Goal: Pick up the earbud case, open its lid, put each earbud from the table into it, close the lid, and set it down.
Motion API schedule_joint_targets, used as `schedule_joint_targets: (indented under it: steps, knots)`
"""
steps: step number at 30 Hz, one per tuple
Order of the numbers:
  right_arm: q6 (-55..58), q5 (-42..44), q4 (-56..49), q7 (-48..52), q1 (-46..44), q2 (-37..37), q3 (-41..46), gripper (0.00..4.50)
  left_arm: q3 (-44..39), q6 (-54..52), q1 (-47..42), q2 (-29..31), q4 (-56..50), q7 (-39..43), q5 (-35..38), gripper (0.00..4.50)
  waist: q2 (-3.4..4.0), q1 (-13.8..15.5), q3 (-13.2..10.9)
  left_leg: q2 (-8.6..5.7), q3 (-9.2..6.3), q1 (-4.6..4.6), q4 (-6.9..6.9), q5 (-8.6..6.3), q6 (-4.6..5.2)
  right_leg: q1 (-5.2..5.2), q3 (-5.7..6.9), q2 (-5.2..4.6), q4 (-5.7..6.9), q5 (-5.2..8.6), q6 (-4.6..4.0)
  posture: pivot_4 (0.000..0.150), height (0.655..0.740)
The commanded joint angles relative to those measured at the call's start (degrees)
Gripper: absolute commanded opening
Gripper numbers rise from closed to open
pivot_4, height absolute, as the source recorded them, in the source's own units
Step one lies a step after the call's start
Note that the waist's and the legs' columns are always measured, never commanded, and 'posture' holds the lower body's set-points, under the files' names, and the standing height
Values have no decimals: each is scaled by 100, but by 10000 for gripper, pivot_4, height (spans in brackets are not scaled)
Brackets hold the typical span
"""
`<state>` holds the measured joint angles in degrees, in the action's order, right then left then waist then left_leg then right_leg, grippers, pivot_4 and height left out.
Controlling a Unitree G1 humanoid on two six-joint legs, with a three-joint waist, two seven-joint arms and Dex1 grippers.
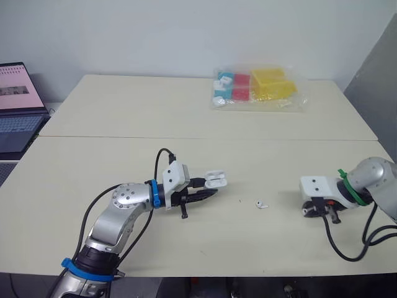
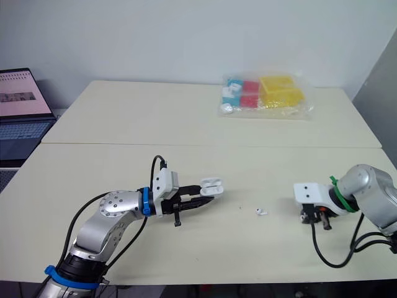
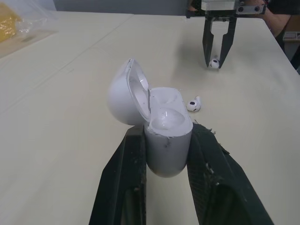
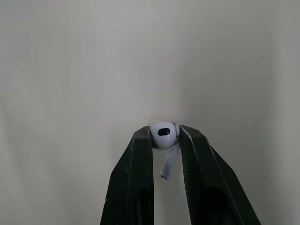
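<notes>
Earbud case (image 3: 167, 140) glossy, rounded, lid (image 3: 123, 96) open, earbud (image 4: 164, 135) smooth, stemmed

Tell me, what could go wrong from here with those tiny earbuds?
The right pincer grips the small glossy white earbud only by its rounded head, at its tips; it could pop out. The left pincer clamps the rounded white plastic earbud case low on its body, lid open; pushing an earbud in might tilt it. The second white earbud lies loose on the beige table between both arms and could get knocked.
</notes>
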<state>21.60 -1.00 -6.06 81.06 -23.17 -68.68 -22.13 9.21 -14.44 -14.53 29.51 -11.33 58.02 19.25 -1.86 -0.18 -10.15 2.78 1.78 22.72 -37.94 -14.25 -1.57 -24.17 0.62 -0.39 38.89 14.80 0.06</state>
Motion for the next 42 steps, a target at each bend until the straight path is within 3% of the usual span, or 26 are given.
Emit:
schedule_joint_targets:
  steps: [1, 6, 7, 13, 23, 30, 35, 42]
  knots:
    - [-362, -387, 242, -228, -79, -7, 129, 4406, 7, 77, -25, -3, -196, -18, 16, 7974, 0, -19, 0, 1, 1, -4, 0, 0, 0, 0, -4, 1, 2, 0, 0, 1500, 7378]
    - [-615, -392, 371, -165, -80, 107, 206, 4406, -4, 66, -26, 7, -189, -16, 7, 7974, 0, -14, 0, -1, 3, -11, -3, 0, -1, 9, -3, 0, 3, -1, 2, 1500, 7378]
    - [-663, -391, 391, -160, -65, 123, 230, 11813, -4, 64, -23, 8, -195, -20, 4, 7974, 0, -14, 0, -1, 3, -11, -4, 0, -1, 9, -6, -1, 3, -2, 3, 1500, 7378]
    - [-263, -240, 185, -210, 23, 238, 504, 32387, -6, -20, 76, 32, -320, -52, 28, 7974, 0, -15, 0, 1, 2, -13, -1, 0, -1, 8, -7, 0, 3, -2, 2, 1500, 7378]
    - [847, 524, -1232, -111, 494, -233, 1450, 32516, -63, -84, 300, 52, -461, -249, -6, 7974, 4, 7, -2, -1, -4, -9, 0, 0, -1, 7, -5, -3, 1, -1, 2, 1500, 7378]
    - [1442, -210, -1605, -491, 513, -436, 846, 32516, 46, -24, 383, 5, -482, -372, -79, 7974, 3, 4, -2, 0, -5, -11, 0, 0, -1, 7, -5, -4, 1, -1, 1, 1500, 7378]
    - [1004, -910, -1221, -496, 102, -279, 266, 32516, 104, 20, 375, -38, -462, -421, -148, 7974, 4, -5, -3, -1, -2, -11, 0, 0, -1, 5, -9, -4, 1, -1, 1, 1500, 7378]
    - [833, -1157, -924, -313, -63, -98, 6, 32516, 115, 67, 382, -72, -432, -444, -203, 7974, 5, 3, -3, -1, -1, -5, 2, 0, -1, 3, -2, -3, 0, 2, -3, 1500, 7378]
